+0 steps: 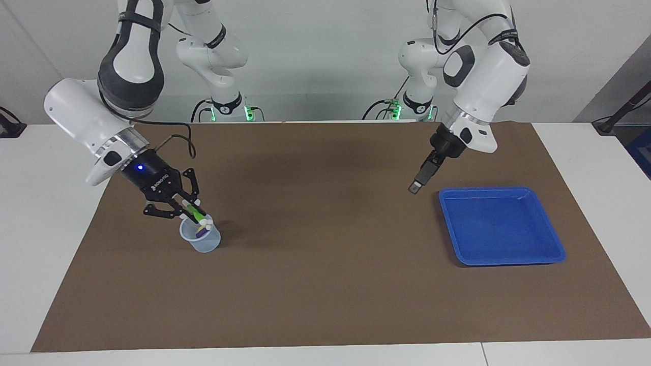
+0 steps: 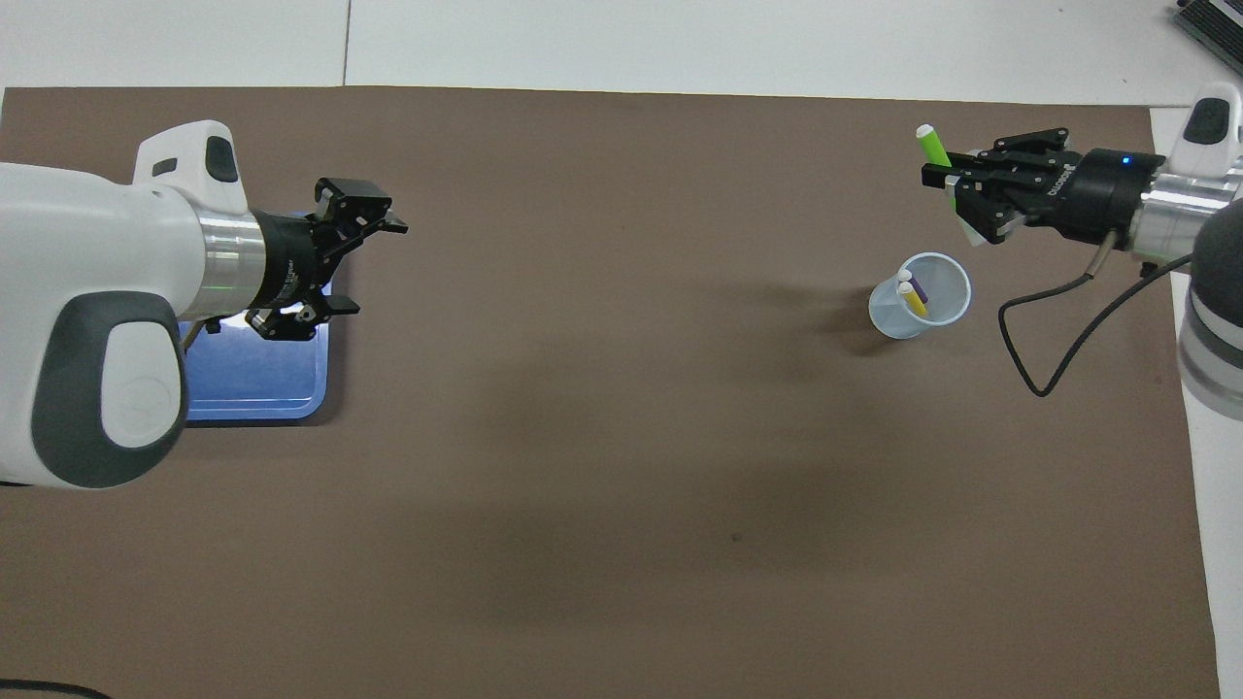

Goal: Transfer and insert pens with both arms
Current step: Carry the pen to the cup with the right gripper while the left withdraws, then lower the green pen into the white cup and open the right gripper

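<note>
The green pen (image 1: 192, 211) is gripped in the closed jaws of the right gripper (image 1: 179, 209) and is held tilted, white tip up, just above the cup (image 1: 202, 239), presumably so that it can be slid in beside the yellow pen (image 2: 913, 301) and the purple pen (image 2: 917, 288) (both already standing inside). The left gripper (image 1: 414, 187), with jaws wide and empty, is moving over the counter (image 1: 325, 284) beside the blue tray (image 1: 554, 256), which holds nothing. The green pen is seen as slim, short and bright.

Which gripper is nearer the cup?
Right. The right gripper holds the green pen just above the cup; the left gripper hangs beside the blue tray, toward the left arm's end.
</note>
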Action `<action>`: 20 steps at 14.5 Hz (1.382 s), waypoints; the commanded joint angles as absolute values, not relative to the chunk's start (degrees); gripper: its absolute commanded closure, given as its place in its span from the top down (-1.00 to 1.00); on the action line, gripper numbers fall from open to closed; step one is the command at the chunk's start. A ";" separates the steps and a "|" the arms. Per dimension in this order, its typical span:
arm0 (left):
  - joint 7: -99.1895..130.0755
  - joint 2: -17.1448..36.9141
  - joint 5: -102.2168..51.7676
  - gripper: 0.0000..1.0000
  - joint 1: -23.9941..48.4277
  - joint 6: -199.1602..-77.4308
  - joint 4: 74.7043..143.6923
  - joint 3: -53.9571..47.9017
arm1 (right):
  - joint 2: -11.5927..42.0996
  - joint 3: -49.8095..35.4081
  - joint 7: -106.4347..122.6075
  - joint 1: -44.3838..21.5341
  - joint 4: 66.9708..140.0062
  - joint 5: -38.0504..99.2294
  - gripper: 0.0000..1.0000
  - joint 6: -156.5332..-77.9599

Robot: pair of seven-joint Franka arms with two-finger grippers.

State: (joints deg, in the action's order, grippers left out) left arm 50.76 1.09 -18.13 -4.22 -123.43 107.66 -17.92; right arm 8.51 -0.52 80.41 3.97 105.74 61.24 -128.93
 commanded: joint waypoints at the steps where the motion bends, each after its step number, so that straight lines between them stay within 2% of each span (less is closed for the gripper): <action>1: 42.91 -0.88 -12.77 1.00 -8.86 -117.18 108.02 -18.28 | 4.22 -1.06 91.63 6.14 113.80 71.15 -1.00 -130.43; 4: 41.93 -0.97 -5.38 1.00 -10.45 -114.88 107.58 -17.67 | 4.83 -1.14 101.65 6.68 115.93 76.53 -1.00 -130.43; 10: 31.31 -0.27 -0.53 1.00 -15.91 -107.95 103.99 -17.58 | 8.08 -1.05 114.25 7.64 117.68 86.04 -1.00 -129.90; 13: 30.76 1.05 0.34 1.00 -16.26 -104.95 99.94 -17.58 | 10.36 -1.14 122.40 10.45 119.00 88.84 -1.00 -126.40; 15: 28.15 1.14 3.51 1.00 -17.48 -103.80 99.49 -17.58 | 12.12 -1.14 126.37 11.42 119.70 92.10 -1.00 -123.24; 20: 18.59 1.06 3.52 1.00 -18.46 -102.05 98.87 -17.49 | 14.67 -1.14 130.06 11.25 119.71 96.23 -1.00 -122.09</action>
